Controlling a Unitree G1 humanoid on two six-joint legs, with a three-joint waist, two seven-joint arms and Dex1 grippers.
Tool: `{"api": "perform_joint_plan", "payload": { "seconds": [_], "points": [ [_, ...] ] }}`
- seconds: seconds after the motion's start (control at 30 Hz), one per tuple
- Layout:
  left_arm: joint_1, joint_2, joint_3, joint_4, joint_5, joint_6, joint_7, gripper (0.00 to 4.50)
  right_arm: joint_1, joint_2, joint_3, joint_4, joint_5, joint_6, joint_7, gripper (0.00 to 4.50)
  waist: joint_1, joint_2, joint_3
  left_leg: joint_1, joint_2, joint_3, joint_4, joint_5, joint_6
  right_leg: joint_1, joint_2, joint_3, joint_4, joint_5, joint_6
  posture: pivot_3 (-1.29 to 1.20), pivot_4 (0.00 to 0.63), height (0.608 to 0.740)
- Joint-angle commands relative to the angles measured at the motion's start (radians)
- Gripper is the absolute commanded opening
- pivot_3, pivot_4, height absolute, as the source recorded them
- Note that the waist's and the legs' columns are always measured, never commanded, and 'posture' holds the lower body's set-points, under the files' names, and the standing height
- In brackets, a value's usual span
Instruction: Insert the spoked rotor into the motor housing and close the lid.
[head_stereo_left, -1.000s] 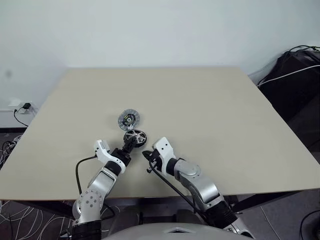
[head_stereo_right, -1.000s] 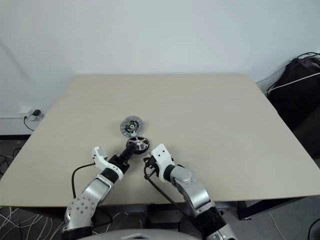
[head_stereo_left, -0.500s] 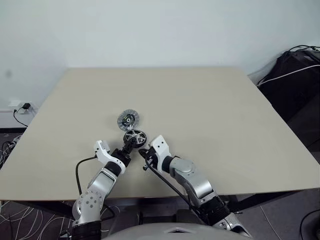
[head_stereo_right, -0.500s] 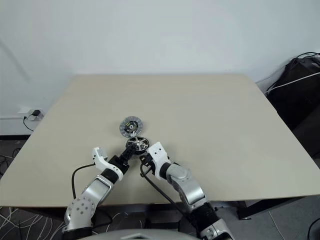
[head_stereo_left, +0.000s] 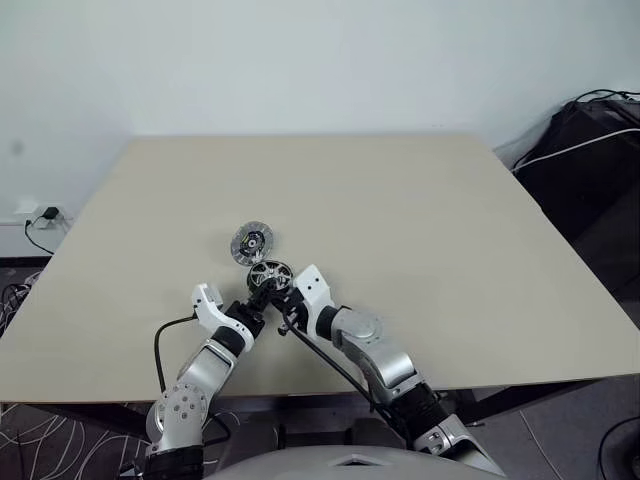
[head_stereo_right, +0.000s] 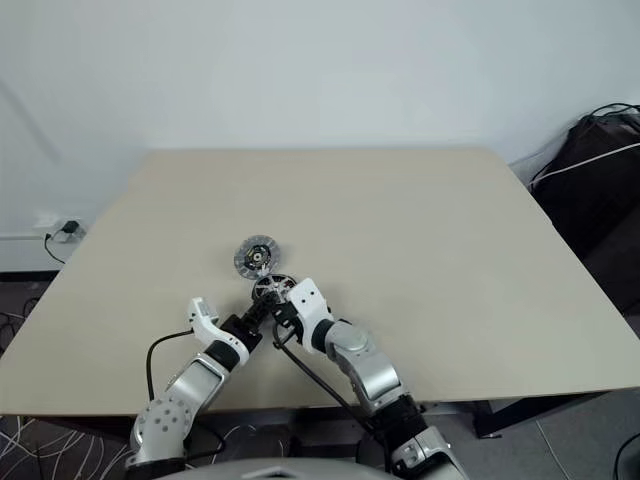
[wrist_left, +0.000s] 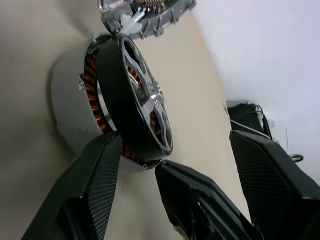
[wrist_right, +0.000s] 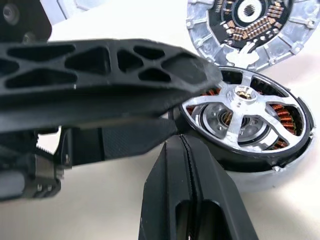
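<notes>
The motor housing (head_stereo_left: 268, 276) sits on the table near its front edge, copper windings (wrist_left: 91, 92) ringing it. The spoked rotor (wrist_right: 243, 107), shiny silver with a small hub, rests in it. The lid (head_stereo_left: 250, 241), a dull grey disc with a dark centre, lies flat just behind the housing, apart from both grippers. My left gripper (wrist_left: 175, 142) is open, one finger (wrist_left: 92, 187) against the housing's near side and the other wide of it. My right gripper (wrist_right: 182, 145) is shut and empty, its tip right at the housing's rim, between the left fingers.
The beige table (head_stereo_left: 420, 230) stretches wide behind and to the right of the parts. A black bag with cables (head_stereo_left: 590, 150) sits past the right edge. A wall socket and cable (head_stereo_left: 40, 215) are off the left edge.
My right gripper has slid left and forward, from beside the housing to right at its rim, between the left fingers. The left gripper and the housing have barely moved, but the lid has shifted a little to the left.
</notes>
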Motion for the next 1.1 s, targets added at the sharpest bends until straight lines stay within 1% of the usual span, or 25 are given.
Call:
{"api": "perform_joint_plan", "payload": {
  "seconds": [0.03, 0.47, 0.93, 0.97, 1.1],
  "points": [
    [-0.005, -0.028, -0.024, -0.03, -0.005, 0.002, -0.012, 3.61, -0.025, 0.019, -0.015, -0.003, -0.005, -0.033, -0.015, 0.0, -0.001, 0.0, 0.0, 0.0, 0.0, 0.0, 0.0, 0.0, 0.0, 0.0, 0.0, 0.0, 0.0, 0.0, 0.0, 0.0, 0.0, 0.74],
    [0.005, -0.02, -0.047, -0.031, 0.003, 0.01, -0.016, 3.61, -0.022, 0.029, -0.043, -0.002, -0.007, -0.067, -0.049, 0.0, -0.003, 0.0, 0.0, 0.0, 0.0, 0.0, 0.0, 0.0, 0.0, 0.0, 0.0, 0.0, 0.0, 0.0, 0.0, 0.0, 0.0, 0.74],
    [0.01, -0.004, -0.064, -0.028, 0.027, 0.011, -0.025, 3.61, -0.009, 0.025, -0.042, -0.026, -0.009, -0.073, -0.033, 0.0, -0.003, 0.0, 0.0, 0.0, 0.0, 0.0, -0.001, 0.0, 0.0, -0.001, 0.001, 0.0, 0.0, 0.0, 0.0, 0.0, 0.0, 0.74],
    [0.009, -0.003, -0.065, -0.03, 0.029, 0.011, -0.029, 3.61, -0.008, 0.025, -0.042, -0.026, -0.009, -0.073, -0.033, 0.0, -0.003, 0.0, 0.0, 0.0, 0.0, 0.0, -0.001, 0.0, 0.0, -0.001, 0.001, 0.0, 0.0, 0.0, 0.0, 0.0, 0.0, 0.74],
    [0.022, 0.035, -0.118, -0.077, 0.085, -0.032, -0.135, 3.61, -0.007, 0.021, -0.047, -0.03, -0.01, -0.074, -0.033, 0.0, -0.003, 0.001, 0.0, 0.0, 0.0, 0.0, -0.001, 0.0, 0.0, -0.001, 0.0, 0.0, 0.0, 0.0, -0.001, 0.0, 0.0, 0.74]
  ]
}}
